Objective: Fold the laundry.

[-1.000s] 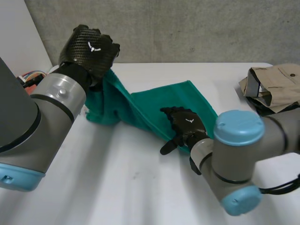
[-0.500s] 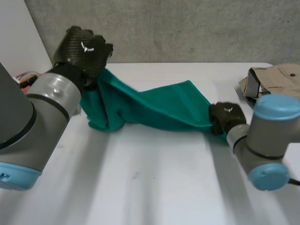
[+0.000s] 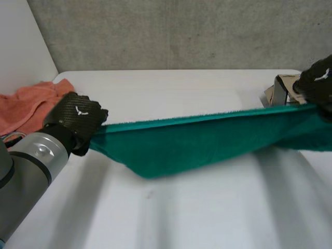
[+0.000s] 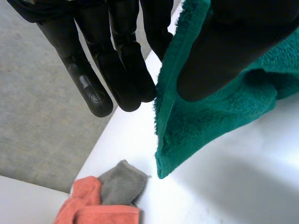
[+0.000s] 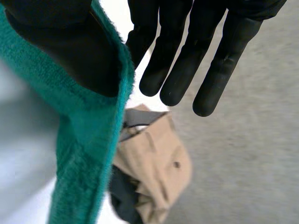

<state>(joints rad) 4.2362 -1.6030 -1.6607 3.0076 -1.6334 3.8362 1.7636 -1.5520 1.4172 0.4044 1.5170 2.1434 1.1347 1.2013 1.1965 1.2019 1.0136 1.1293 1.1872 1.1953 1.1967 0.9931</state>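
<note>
Pinched between thumb and straight fingers point(image 4: 124, 60) of the left hand point(image 3: 78, 116): one end of a fuzzy green towel point(image 3: 187, 142). Clamped the same way in the right hand point(image 3: 317, 83): the other end. Stretched as a long band over the white tabletop point(image 3: 181, 218), sagging mid-span. Beside the left hand, an orange cloth point(image 3: 23, 106); near the right, a beige garment point(image 3: 282, 85).

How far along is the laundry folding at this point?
Done: no fold visible. In hand: the green towel is stretched out, left hand pinching one end, right hand the other. Left: folding it, then the crumpled orange cloth and beige garment.
</note>
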